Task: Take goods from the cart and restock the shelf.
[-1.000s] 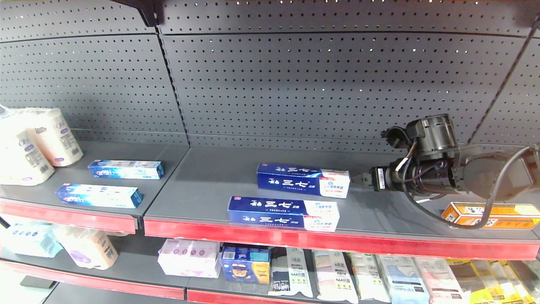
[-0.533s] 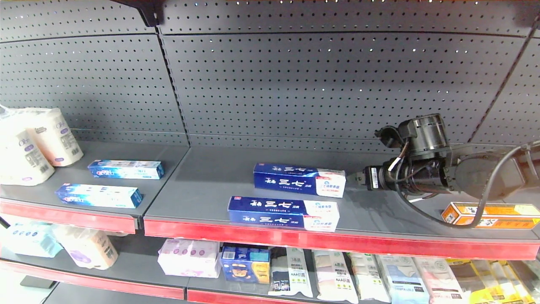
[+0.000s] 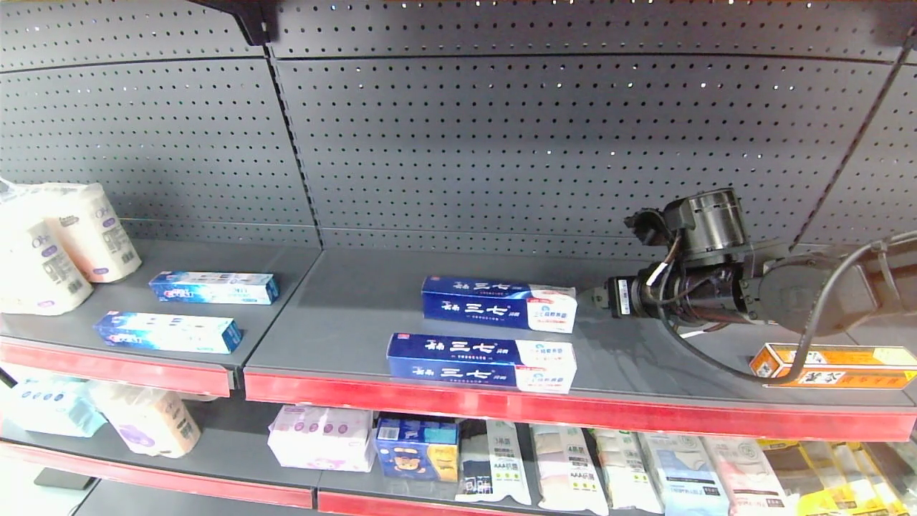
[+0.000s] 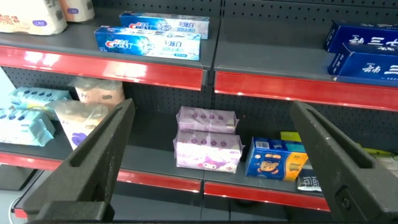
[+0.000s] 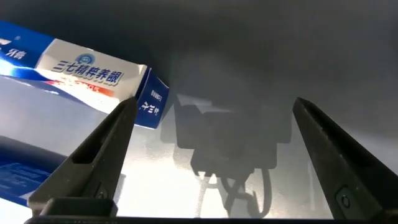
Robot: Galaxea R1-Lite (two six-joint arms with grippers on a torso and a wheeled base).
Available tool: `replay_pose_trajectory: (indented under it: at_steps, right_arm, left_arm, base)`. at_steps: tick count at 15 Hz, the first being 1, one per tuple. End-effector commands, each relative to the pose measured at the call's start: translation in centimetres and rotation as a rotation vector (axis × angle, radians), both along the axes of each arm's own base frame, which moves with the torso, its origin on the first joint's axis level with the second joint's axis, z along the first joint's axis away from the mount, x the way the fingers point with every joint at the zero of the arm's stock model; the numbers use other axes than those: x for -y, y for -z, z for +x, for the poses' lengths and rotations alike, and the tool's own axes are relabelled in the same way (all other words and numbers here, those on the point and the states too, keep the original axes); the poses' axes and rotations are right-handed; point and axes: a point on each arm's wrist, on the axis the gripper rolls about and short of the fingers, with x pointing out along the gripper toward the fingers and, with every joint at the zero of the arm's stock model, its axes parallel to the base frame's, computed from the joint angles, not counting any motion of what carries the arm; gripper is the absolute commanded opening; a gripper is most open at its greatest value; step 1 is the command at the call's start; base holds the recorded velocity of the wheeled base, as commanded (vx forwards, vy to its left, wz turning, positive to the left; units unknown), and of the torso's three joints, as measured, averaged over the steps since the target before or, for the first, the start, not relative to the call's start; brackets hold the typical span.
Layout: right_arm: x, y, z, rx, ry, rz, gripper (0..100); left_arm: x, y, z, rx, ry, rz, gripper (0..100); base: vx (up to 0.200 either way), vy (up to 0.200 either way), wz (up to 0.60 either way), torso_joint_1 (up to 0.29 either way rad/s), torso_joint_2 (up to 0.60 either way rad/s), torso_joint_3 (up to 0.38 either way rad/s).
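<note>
Two dark blue toothpaste boxes lie on the grey shelf (image 3: 645, 373): one at the front edge (image 3: 480, 362), one behind it (image 3: 498, 304). My right gripper (image 3: 594, 297) sits low over the shelf at the back box's white right end. In the right wrist view that gripper (image 5: 213, 106) is open, the back box (image 5: 87, 78) lies beside one fingertip (image 5: 124, 115), and only bare shelf is between the fingers. My left gripper (image 4: 211, 106) is open and empty, held in front of the lower shelves.
An orange box (image 3: 834, 364) lies at the shelf's right end under the right arm's cable. Two light blue toothpaste boxes (image 3: 213, 287) and paper rolls (image 3: 57, 244) occupy the left bay. Tissue packs (image 4: 208, 138) and bagged goods fill the shelf below.
My right arm has moved left along the shelf, and the back blue box has slid left and slightly toward the back panel ahead of it. The front box stayed put.
</note>
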Motion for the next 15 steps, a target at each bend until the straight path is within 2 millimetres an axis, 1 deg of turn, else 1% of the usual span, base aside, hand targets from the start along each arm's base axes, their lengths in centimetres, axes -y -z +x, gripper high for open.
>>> replay_pose_trajectory:
  at_steps: [1, 4, 11, 15]
  right_arm:
    - [-0.52, 0.20, -0.02, -0.006, -0.010, 0.004, 100]
    - [-0.97, 0.21, -0.02, -0.006, -0.012, 0.010, 100]
    - [-1.04, 0.06, 0.04, -0.001, -0.010, 0.009, 100]
    - [-0.65, 0.42, -0.81, -0.021, -0.005, -0.001, 100]
  left_arm:
    - [0.00, -0.01, 0.01, -0.001, 0.000, 0.000, 100]
    - [0.00, -0.01, 0.01, -0.001, 0.000, 0.000, 100]
    - [0.00, -0.01, 0.01, -0.001, -0.001, 0.000, 100]
    - [0.00, -0.01, 0.01, -0.001, 0.000, 0.000, 100]
  base:
    - [0.000, 0.000, 0.00, 0.000, 0.00, 0.000]
    - [0.000, 0.000, 0.00, 0.000, 0.00, 0.000]
    - [0.000, 0.000, 0.00, 0.000, 0.00, 0.000]
    - [0.000, 0.000, 0.00, 0.000, 0.00, 0.000]
